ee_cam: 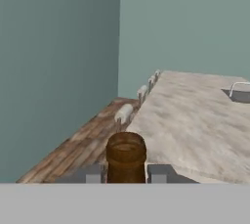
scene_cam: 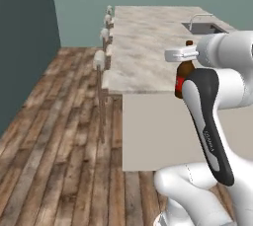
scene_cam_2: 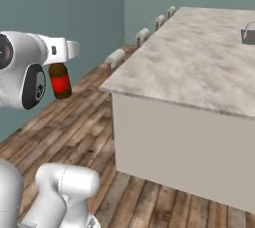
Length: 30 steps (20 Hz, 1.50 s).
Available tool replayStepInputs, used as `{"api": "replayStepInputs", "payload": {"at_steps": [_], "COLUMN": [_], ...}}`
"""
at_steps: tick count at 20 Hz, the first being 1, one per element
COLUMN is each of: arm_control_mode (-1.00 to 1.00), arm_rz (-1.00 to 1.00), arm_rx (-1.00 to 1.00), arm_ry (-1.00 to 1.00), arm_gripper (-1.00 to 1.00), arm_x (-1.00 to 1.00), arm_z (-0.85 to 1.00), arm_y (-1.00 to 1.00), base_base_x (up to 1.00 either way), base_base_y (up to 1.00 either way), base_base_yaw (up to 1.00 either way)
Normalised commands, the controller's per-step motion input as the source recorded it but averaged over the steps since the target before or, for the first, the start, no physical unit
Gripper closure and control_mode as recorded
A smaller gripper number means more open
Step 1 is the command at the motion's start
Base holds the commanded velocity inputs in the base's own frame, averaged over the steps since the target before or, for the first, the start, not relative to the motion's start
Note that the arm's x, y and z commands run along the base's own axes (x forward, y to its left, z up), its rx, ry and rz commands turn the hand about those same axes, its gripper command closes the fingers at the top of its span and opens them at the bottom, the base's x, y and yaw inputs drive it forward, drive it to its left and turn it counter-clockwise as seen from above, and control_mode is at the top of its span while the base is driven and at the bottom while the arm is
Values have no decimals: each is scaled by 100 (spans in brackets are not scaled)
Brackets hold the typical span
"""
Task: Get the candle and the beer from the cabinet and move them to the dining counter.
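Gripping the beer [ee_cam: 126, 155] by its neck, the gripper [ee_cam: 126, 173] is holding it upright at six o'clock of the dining counter [ee_cam: 195, 125]; rigid, slippery glass is hanging bottom-heavy, likely breakable.

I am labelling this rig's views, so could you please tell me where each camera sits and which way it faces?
Left base view: behind the arm's left, facing the dining counter and stools; arm lower right, beer held.
Right base view: behind the arm's right, facing the counter's corner; arm at left.
Hand view: on the hand, looking along the gripper over the bottle's mouth.
All share beer, counter, stools and sink.
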Motion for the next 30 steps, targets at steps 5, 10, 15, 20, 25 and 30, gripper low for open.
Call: {"api": "replayStepInputs", "payload": {"at_steps": [5,10,15,20,25,30], "arm_control_mode": [100,100,100,100,100,100], "arm_rz": [0,0,0,0,0,0], "arm_rx": [0,0,0,0,0,0], "arm_ry": [0,0,0,0,0,0], "arm_gripper": [100,100,100,100,100,100], "arm_x": [0,0,0,0,0,0], "arm_z": [0,0,0,0,0,0], "arm_y": [0,0,0,0,0,0], "base_base_x": [24,66,90,97,52,17], "base_base_y": [100,100,100,100,100,87], "base_base_yaw": [-55,-41,-39,-33,-34,-48]}}
